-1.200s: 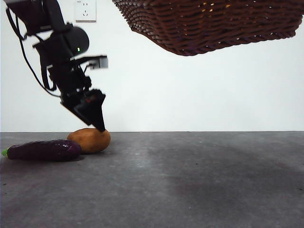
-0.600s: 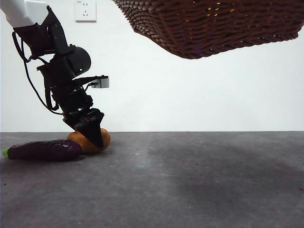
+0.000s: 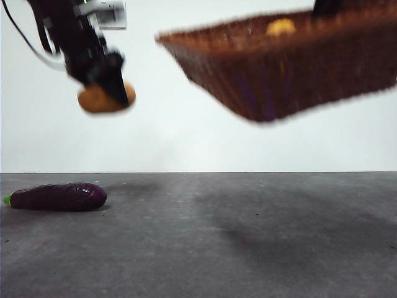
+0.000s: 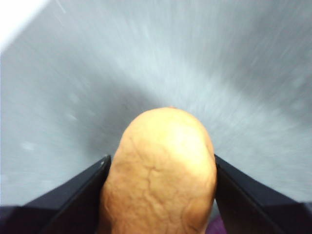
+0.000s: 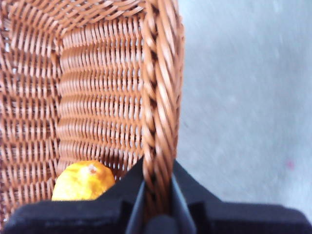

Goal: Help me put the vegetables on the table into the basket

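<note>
1. Left gripper (image 3: pixel 115 93) high above the table (image 3: pixel 248 236), jaws pinching the potato (image 3: pixel 99 99) from both sides; in the left wrist view, black jaws pressed against each flank of the tan, wrinkled potato (image 4: pixel 161 170), which fills the gap between them.
2. Potato held in the air, clear of the table, well above the eggplant (image 3: pixel 59 196) and to the side of the basket (image 3: pixel 291 68), apart from it.
3. Eggplant lying lengthwise on the table, dark purple, green stem end pointing away from the basket; nothing touching it.
4. Right gripper (image 5: pixel 157 195) clamped on the braided rim of the wicker basket (image 5: pixel 97 87), one jaw inside the wall and one outside, pressed tight against the weave.
5. Basket raised off the table, tilted, its low corner turned toward the potato; blurred in the front view; only a dark tip of the right arm showing above its far rim.
6. Yellow corn-like piece (image 5: pixel 83 181) inside the basket, resting on the woven floor near the gripped rim; seen in the front view as a yellow lump (image 3: pixel 280 27) just above the basket's edge.
7. Table dark grey and mottled beneath the basket, with soft shadows under it.
</note>
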Motion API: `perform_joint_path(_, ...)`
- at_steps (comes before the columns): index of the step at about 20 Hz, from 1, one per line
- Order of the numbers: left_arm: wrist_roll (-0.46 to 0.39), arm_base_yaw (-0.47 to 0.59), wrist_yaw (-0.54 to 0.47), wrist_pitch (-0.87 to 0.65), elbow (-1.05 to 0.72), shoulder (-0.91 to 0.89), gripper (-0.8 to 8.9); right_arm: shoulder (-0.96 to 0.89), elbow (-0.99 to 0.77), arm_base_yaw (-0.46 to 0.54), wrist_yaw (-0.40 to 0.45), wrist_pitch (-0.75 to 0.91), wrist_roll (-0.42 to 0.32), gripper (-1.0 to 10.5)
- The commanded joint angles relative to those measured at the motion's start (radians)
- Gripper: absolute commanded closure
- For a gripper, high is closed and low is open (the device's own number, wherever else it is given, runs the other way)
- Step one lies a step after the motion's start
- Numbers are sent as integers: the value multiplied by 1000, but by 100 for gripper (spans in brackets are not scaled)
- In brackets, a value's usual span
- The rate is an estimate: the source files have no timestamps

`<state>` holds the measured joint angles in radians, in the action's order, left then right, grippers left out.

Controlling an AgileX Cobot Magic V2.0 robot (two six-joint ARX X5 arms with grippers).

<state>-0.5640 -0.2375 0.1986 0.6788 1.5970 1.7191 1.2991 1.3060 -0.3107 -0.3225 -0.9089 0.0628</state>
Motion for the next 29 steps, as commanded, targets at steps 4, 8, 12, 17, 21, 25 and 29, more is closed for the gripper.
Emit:
perform_joint_path(4,18,-54,82,249,1,-300,819,8,-251,51,-116,162,52,963)
perform_joint_path(8,42,-281,93,338,0,-361,819,10,-353,28,-179,277,127,963)
perform_joint_path(12,66,-516,11,258,-2,-243,819,10,-362,28,-207,285,135,963)
perform_joint_path(17,120,-555,1,200,-1,6,820,10,-362,28,-214,288,134,963)
perform_joint_path(21,195,-553,3,188,-2,116,816,10,-362,28,-216,304,127,963)
perform_joint_path(25,225,-552,18,188,0,124,328,10,-362,28,-227,311,117,963)
perform_joint_path(29,225,-548,18,193,0,86,251,10,-362,28,-227,311,115,963)
